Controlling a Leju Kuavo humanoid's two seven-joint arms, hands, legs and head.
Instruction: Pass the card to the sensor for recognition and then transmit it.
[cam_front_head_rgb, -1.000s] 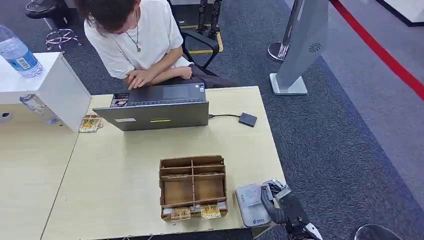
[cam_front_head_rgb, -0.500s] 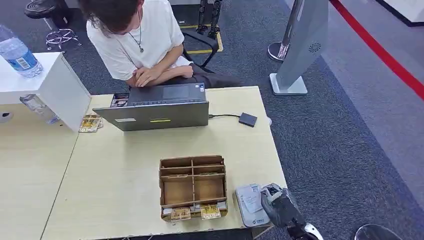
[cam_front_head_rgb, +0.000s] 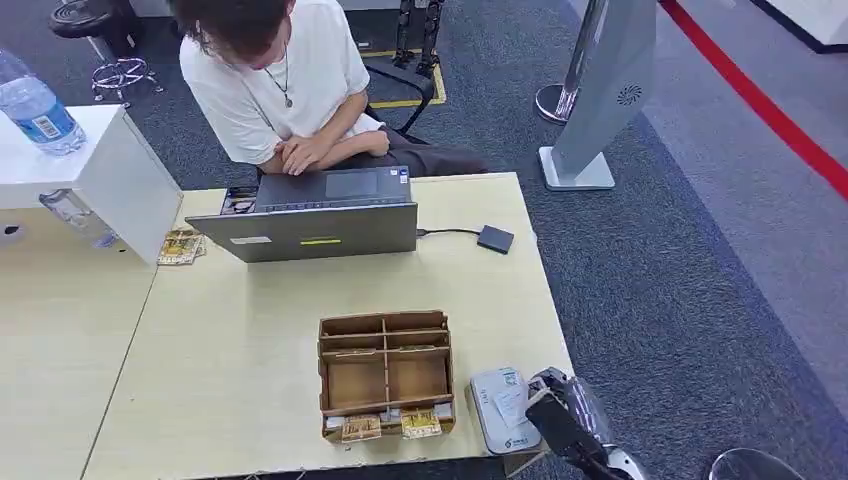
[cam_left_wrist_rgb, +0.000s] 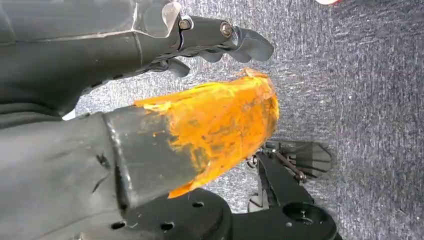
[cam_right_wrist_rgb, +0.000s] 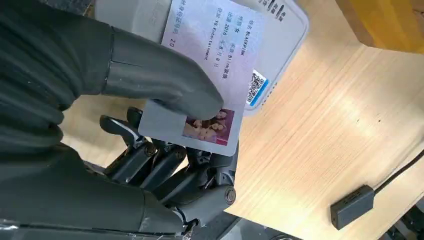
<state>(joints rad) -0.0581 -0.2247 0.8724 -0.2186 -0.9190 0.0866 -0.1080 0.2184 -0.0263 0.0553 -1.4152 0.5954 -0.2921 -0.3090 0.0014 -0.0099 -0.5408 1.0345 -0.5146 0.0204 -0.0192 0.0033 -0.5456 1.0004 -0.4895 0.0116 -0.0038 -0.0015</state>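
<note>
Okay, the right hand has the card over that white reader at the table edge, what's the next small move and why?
Probably lower the card a little and hold it flat over the white reader. The right hand pinches the card between thumb and fingers, and the right wrist view shows it overlapping the reader's face, but whether it touches cannot be told. Passing it on to the person comes after.

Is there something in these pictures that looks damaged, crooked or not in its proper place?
Yes. On the left hand, a torn, scuffed orange covering wraps one thick finger; its edges are ragged. Otherwise things look orderly: the right hand holds the card over the grey sensor by the wooden organizer.
</note>
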